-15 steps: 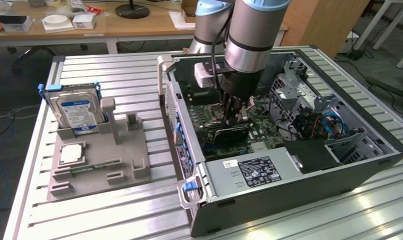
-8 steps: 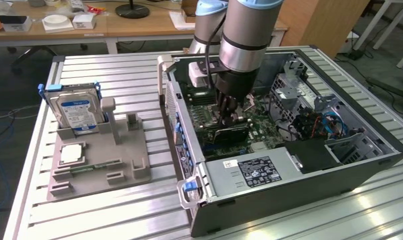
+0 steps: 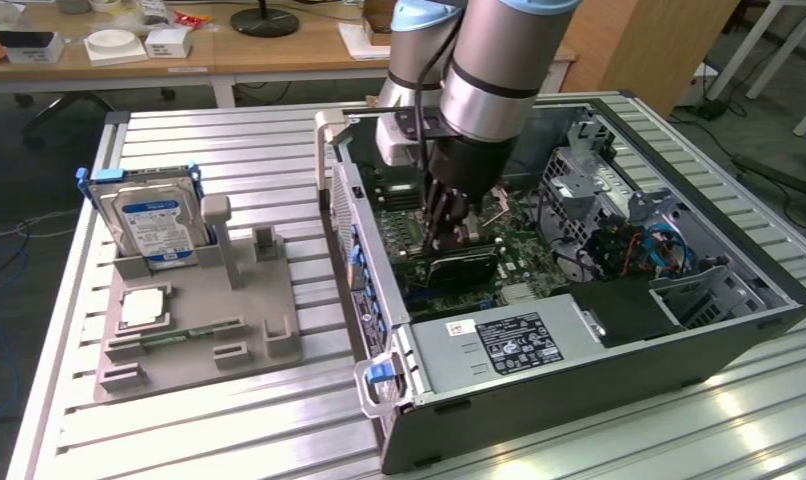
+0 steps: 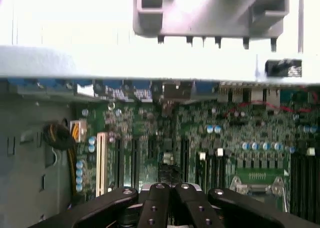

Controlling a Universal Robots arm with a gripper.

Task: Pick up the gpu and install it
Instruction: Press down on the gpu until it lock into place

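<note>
A ribbed aluminium table point(image 3: 243, 420) in an office room holds a grey fixture tray point(image 3: 263, 345) carrying a hard drive point(image 3: 156, 225), beside an open computer case point(image 3: 723, 330). The closed gripper point(image 3: 446, 238) presses the gpu point(image 3: 457, 268) onto the motherboard point(image 4: 240, 138) mid-case.

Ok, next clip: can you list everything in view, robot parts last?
computer case: one, black, side open, on the table at the exterior view's right
motherboard: one, green, inside the case
power supply: one, silver-grey with a black label, at the case's near end
fixture tray: one, grey, on the table at the exterior view's left
hard drive: one, silver with a blue-white label, upright in the tray
memory stick: one, green, flat in the tray
processor chip: one, silvery, flat in the tray
table: one, silver, slatted
desk: one, wooden, behind the table
arm: one, silver-grey, reaching into the case
pincer: one, black, shut, low over the motherboard
</note>
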